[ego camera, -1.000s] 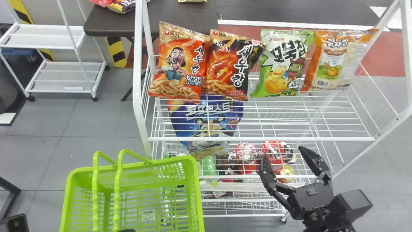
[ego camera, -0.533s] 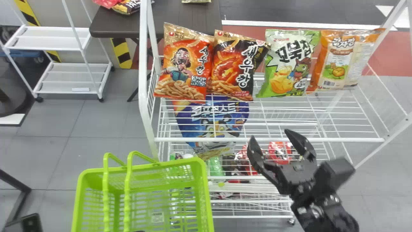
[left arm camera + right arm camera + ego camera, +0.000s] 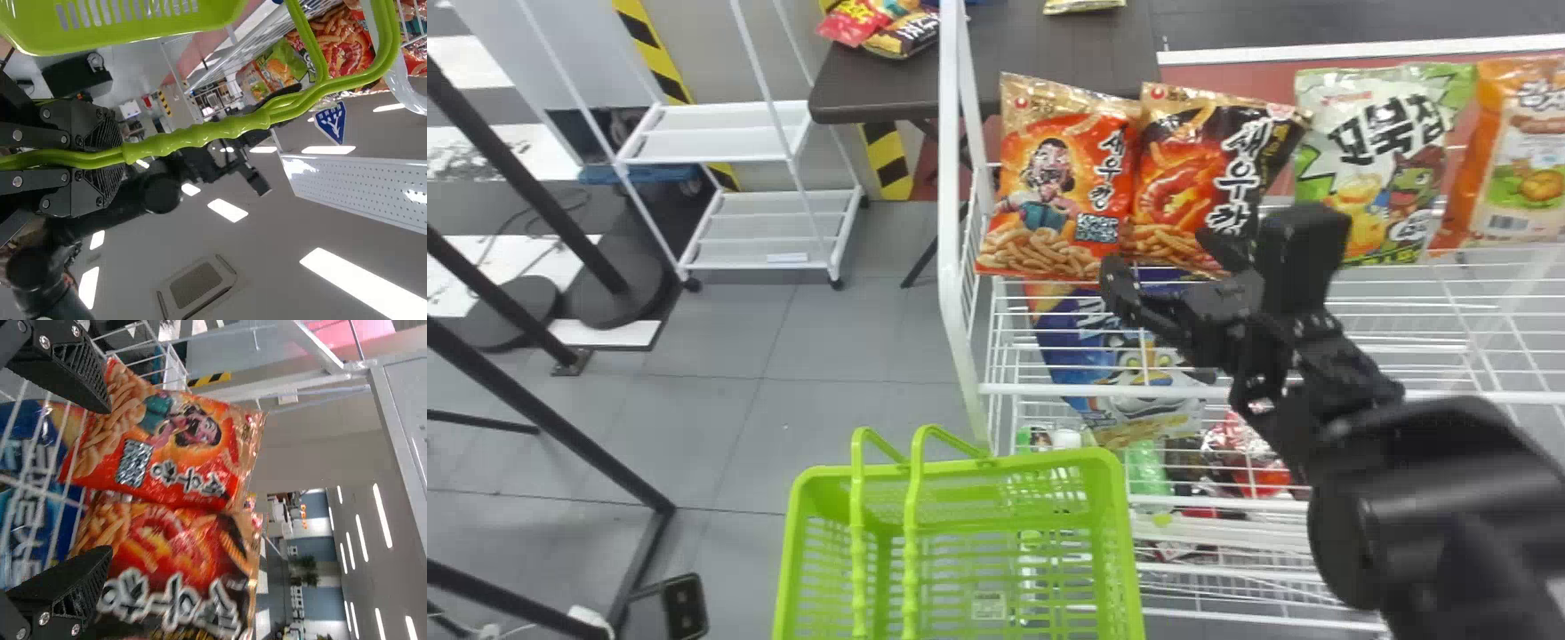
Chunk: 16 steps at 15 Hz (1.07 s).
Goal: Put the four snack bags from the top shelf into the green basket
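Four snack bags stand side by side on the top shelf: a red-orange one point(image 3: 1049, 196), a black-and-red one point(image 3: 1169, 178), a green-and-white one point(image 3: 1369, 169) and an orange one point(image 3: 1512, 164). My right gripper point(image 3: 1165, 253) hovers open before the lower parts of the first two, holding nothing. From the right wrist, this gripper point(image 3: 110, 480) has the red-orange bag point(image 3: 173, 447) and the black-and-red bag point(image 3: 167, 560) beyond its parted fingers. The green basket point(image 3: 960, 467) is empty. In the left wrist view my left gripper point(image 3: 113, 155) is shut on the basket's handle point(image 3: 200, 135).
The white wire rack's front bar point(image 3: 1067, 389) crosses below the bags. A blue bag point(image 3: 1129, 356) stands on the level beneath, with several packages lower down. The rack's left post point(image 3: 951, 222) rises beside the red-orange bag. A dark table point(image 3: 1085, 53) is behind.
The head view has swung left, so rack and basket sit farther right in it. My right gripper has risen and moved left, from low at the rack's front to the two leftmost bags.
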Each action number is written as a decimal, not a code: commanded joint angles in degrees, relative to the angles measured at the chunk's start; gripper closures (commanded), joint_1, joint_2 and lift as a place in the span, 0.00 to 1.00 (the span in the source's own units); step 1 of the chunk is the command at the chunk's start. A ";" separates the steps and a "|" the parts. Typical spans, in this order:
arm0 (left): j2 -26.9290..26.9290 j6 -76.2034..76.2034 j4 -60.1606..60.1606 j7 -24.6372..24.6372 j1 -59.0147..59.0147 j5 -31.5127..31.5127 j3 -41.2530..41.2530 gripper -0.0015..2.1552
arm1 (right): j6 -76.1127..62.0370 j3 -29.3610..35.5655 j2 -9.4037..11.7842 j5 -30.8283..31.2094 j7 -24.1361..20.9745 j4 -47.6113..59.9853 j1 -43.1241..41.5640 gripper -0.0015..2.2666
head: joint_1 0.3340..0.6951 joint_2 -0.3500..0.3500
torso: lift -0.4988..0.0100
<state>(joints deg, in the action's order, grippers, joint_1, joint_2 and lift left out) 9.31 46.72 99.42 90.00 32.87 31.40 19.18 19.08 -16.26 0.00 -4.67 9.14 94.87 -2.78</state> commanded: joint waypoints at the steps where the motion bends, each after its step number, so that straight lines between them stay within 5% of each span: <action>1: -0.17 0.00 0.25 0.57 0.44 0.07 0.33 1.00 | 3.03 -4.57 -0.05 -1.66 -1.14 -7.60 -9.17 0.03 | 1.00 0.82 | 0.98; 7: -0.26 0.00 0.07 0.57 0.62 0.24 0.68 1.00 | -3.30 -11.60 -0.05 -4.38 -2.46 -33.79 -25.78 0.03 | 1.00 0.89 | 0.98; 12: -0.44 0.00 -0.11 0.57 0.62 0.33 1.38 1.00 | -12.44 -12.48 -0.05 -9.74 5.98 -48.47 -32.64 0.10 | 1.00 0.87 | 0.98; 14: -0.44 0.00 -0.19 0.57 0.62 0.33 1.56 1.00 | -12.62 -12.30 -0.05 -10.36 9.49 -49.87 -33.87 0.32 | 1.00 0.87 | 0.98; 16: -0.35 0.00 -0.37 0.57 0.53 0.42 1.56 1.00 | -12.44 -11.69 -0.05 -10.53 10.55 -49.87 -33.87 0.83 | 1.00 0.88 | 0.98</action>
<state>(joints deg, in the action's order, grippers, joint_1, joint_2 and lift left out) 8.88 46.72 99.20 90.00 33.46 31.76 20.72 6.58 -28.37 0.00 -15.00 19.69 45.14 -36.52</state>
